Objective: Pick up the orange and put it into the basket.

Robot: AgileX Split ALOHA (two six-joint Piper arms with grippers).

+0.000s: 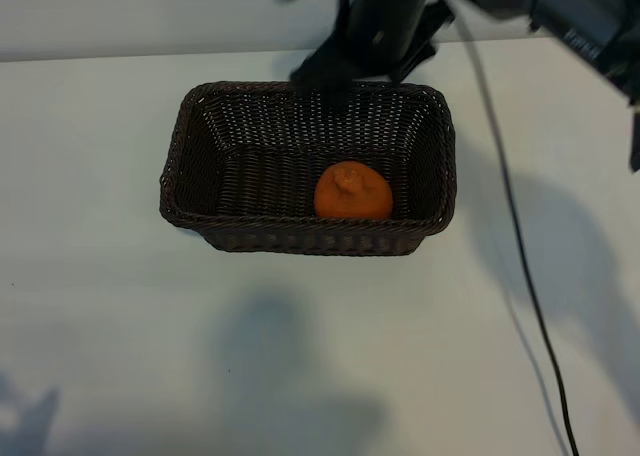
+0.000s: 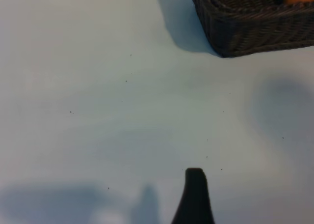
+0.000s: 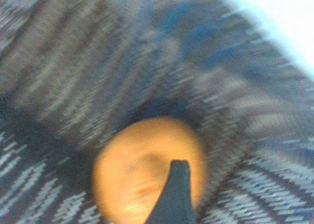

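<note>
The orange (image 1: 352, 192) lies on the floor of the dark brown wicker basket (image 1: 190, 141), toward its near right side, nub up, with nothing gripping it. My right gripper (image 1: 365, 66) hangs over the basket's far rim, open, with its dark fingers spread. In the right wrist view the orange (image 3: 142, 170) sits directly below among the weave (image 3: 73, 76), and one finger (image 3: 174, 197) crosses in front of it. My left gripper (image 2: 152, 216) is open over bare table away from the basket (image 2: 245, 27); only one finger (image 2: 195, 197) shows.
The white table (image 1: 100, 306) surrounds the basket on all sides. A black cable (image 1: 522, 266) runs from the right arm down across the table's right part. The right arm's dark body (image 1: 580, 16) fills the top right corner.
</note>
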